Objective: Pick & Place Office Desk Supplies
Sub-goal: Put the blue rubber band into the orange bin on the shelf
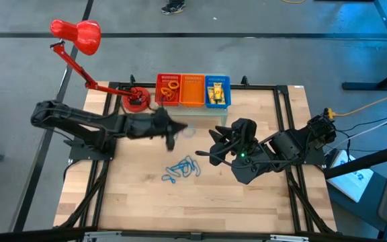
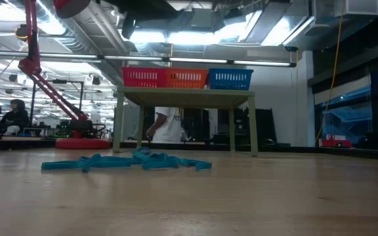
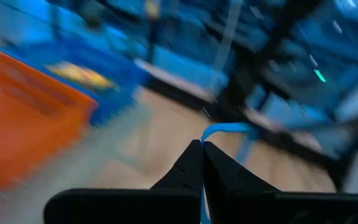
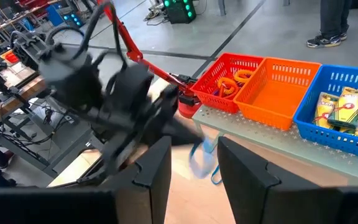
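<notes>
My left gripper (image 3: pixel 202 152) is shut on a blue wiry loop (image 3: pixel 225 130) and hangs above the table's middle (image 1: pixel 173 139), in front of the baskets. The right wrist view shows that loop (image 4: pixel 204 160) dangling below it. A pile of blue wiry loops (image 1: pixel 182 170) lies flat on the wooden table, also seen in the low view (image 2: pixel 130 160). Yellow packets (image 4: pixel 340 112) lie in the blue basket (image 1: pixel 217 92). Orange and purple band loops (image 4: pixel 229 84) lie in the red basket (image 1: pixel 168 90). My right gripper (image 4: pixel 194 171) is held open above the table's right half (image 1: pixel 215 149), with nothing between its fingers. My left gripper pinches a strand of the blue wiry loop (image 3: pixel 209 133) between its two shut fingertips. The loop curls out past the tips, and a strand runs back between the fingers (image 3: pixel 202 202). The loop is lifted clear of the table and hangs below the gripper.
The red, orange (image 1: pixel 193 91) and blue baskets stand side by side on a pale raised shelf (image 4: pixel 260 134) at the table's far edge. A red desk lamp (image 1: pixel 76 35) has its base (image 1: pixel 137 101) left of them. A person stands beyond the table (image 2: pixel 169 124).
</notes>
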